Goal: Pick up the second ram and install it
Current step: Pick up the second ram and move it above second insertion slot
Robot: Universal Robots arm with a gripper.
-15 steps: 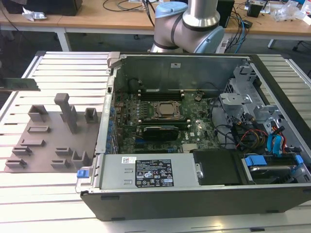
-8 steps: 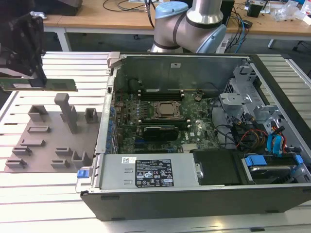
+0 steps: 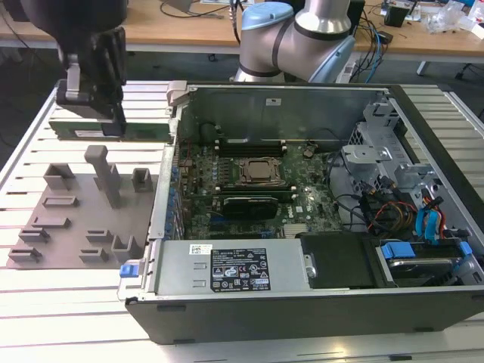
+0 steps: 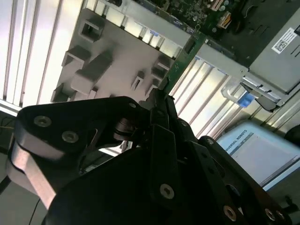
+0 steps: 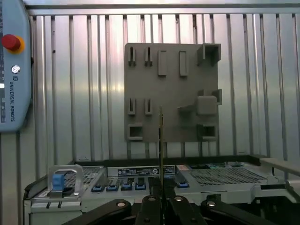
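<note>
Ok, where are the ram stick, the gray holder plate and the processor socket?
ram stick (image 3: 147,131), exterior view, on its free green end.
gray holder plate (image 5: 171,89), first wrist view, on a bare flat patch at its middle.
processor socket (image 3: 261,172), exterior view, on the middle of its metal frame.

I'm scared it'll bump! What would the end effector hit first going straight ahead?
Probably the gray holder plate: the end effector, holding the second ram, points at it. Depth unclear.
</note>
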